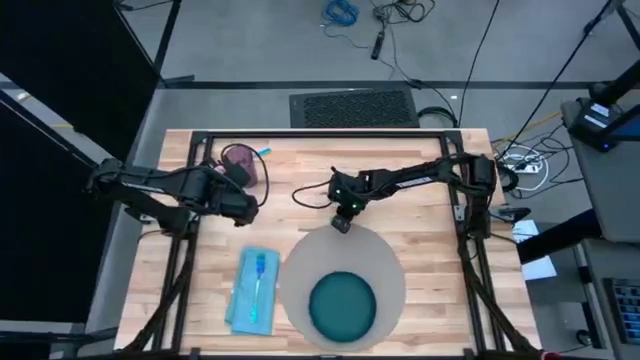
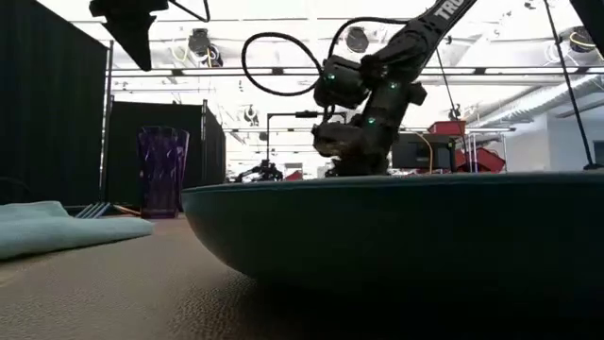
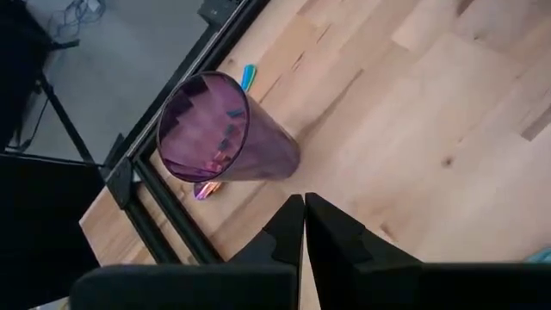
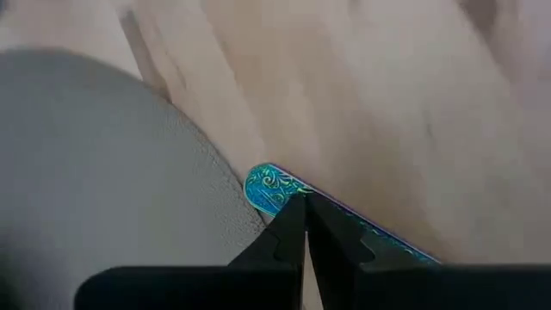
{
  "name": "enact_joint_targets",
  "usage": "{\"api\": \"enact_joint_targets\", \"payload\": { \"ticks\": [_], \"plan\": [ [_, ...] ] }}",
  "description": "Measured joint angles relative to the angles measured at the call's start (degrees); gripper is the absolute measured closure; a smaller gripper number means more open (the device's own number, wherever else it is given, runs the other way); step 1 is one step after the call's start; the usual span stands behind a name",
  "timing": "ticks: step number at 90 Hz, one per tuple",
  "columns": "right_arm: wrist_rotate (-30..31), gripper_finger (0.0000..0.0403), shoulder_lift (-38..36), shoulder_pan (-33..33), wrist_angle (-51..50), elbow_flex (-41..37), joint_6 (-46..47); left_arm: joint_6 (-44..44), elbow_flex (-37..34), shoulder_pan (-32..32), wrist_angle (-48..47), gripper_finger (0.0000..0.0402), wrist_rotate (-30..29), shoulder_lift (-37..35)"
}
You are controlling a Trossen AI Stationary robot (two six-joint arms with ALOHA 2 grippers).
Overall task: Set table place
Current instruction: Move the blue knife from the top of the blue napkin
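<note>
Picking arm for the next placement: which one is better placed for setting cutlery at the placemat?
Right. The right gripper is at the placemat edge, shut and empty above a patterned utensil. The left gripper is shut, empty, near the purple cup.

A purple tumbler (image 1: pixel 243 163) stands upright, a light-blue napkin (image 1: pixel 253 291) holds cutlery, and a teal bowl (image 1: pixel 342 306) sits nearby.

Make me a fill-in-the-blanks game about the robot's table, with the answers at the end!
1. The teal bowl sits on the round grey ____.
2. The purple cup stands near the ____ claw.
3. The right claw is shut and empty above a shiny patterned utensil handle just off the ____ edge.
4. More cutlery lies on the light blue ____ beside the placemat.

Answers: placemat; left; placemat's; napkin
</note>
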Motion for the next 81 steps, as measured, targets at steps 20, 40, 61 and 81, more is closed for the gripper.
{"api": "enact_joint_targets", "payload": {
  "ticks": [20,40,61,81],
  "plan": [
    [-0.1,0.0403,-0.5,0.3,-11.4,0.2,-1.4,0.0,0.0,-0.7,0.0,0.0402,0.5,0.0],
    [-0.1,0.0403,-1.7,0.7,-18.5,-0.1,-2.3,-0.2,0.0,-2.0,0.0,0.0402,0.5,0.0],
    [7.6,0.0403,-4.0,-2.7,-30.5,-0.5,-2.1,-0.5,0.0,-3.0,0.0,0.0402,0.9,0.0],
    [9.2,0.0403,-4.6,-3.4,-35.7,-2.0,-1.5,-1.9,0.0,-4.5,0.0,0.0402,1.0,0.0]
  ]
}}
